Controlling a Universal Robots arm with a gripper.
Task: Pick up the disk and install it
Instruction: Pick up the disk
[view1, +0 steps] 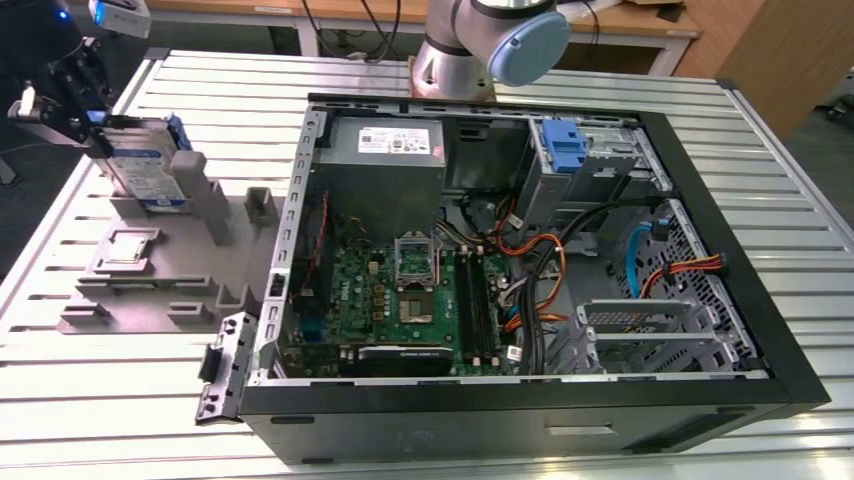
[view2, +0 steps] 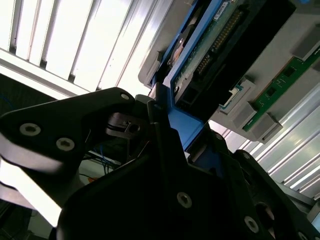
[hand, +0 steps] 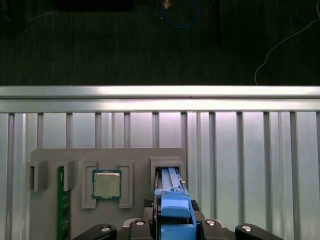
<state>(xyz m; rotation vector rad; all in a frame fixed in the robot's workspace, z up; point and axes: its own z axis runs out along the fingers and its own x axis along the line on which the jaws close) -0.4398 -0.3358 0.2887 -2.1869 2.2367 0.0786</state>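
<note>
"While the end effector (hand: 173, 214) is clenched on the disk (hand: 169, 181), how much shows?"

"In the first wrist view, just its blue rail, edge-on; the frame cuts off the fingers. The disk stands upright in the grey fixture (view1: 147, 285) on the tabletop (view1: 107, 400), with its lower end hidden behind the posts. The open computer case (view1: 747, 340) sits at the exterior view's right."

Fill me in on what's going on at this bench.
A robot arm is working on putting a disk into an open computer case. Its gripper is closed on the blue rail of the disk, which stands on edge at its slot in the grey holder beside the case, on the exterior view's left. The disk is not in the case yet. A processor chip and a memory stick sit in the holder too.
</note>
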